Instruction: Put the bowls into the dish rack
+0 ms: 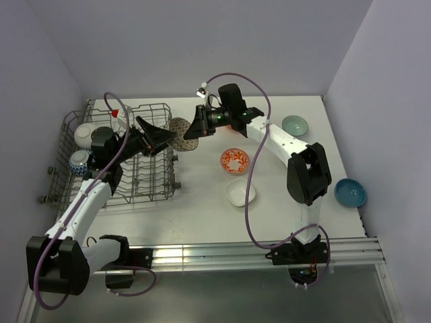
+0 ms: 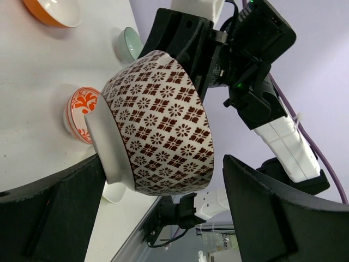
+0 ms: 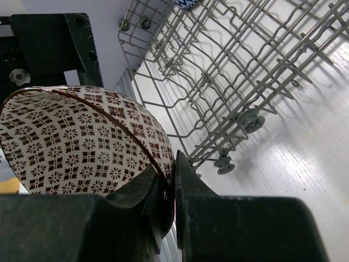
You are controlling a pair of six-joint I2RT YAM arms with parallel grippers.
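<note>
My right gripper is shut on the rim of a white bowl with a brown flower pattern and holds it on edge in the air beside the grey wire dish rack. In the right wrist view the fingertips pinch the bowl's rim. My left gripper is open with its fingers on either side of this bowl; there is a gap at the right finger. A white bowl and a blue-patterned bowl sit in the rack.
On the table lie a red-orange patterned bowl, a white square bowl, a pale green bowl and a blue bowl. An orange bowl shows in the left wrist view. The rack's tines stand below the held bowl.
</note>
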